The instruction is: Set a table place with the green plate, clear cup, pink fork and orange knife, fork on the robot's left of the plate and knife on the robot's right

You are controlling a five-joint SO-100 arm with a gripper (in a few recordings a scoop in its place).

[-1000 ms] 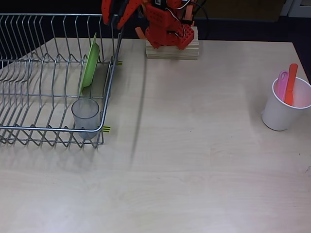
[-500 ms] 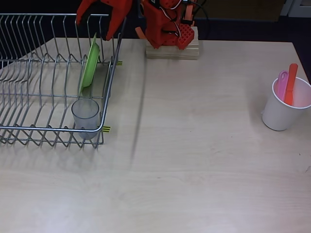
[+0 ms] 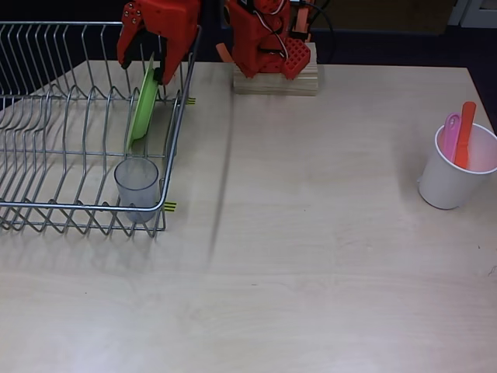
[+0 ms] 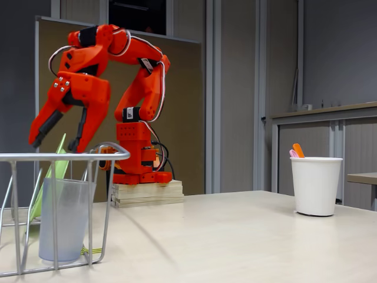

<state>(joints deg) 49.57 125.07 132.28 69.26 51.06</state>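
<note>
Overhead view: pincer spread wide, straddling top edge of green plate in rack.

The white cup hides the lower parts of the pink fork and the orange knife. The dish rack is cut by the left picture edge in both views.

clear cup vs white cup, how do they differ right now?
The small see-through grey plastic tumbler stands in the wire dish rack, while the larger opaque white cup stands on the bare table. The tumbler looks empty; the white cup holds the pink plastic fork and orange plastic knife. Both are upright.
</note>
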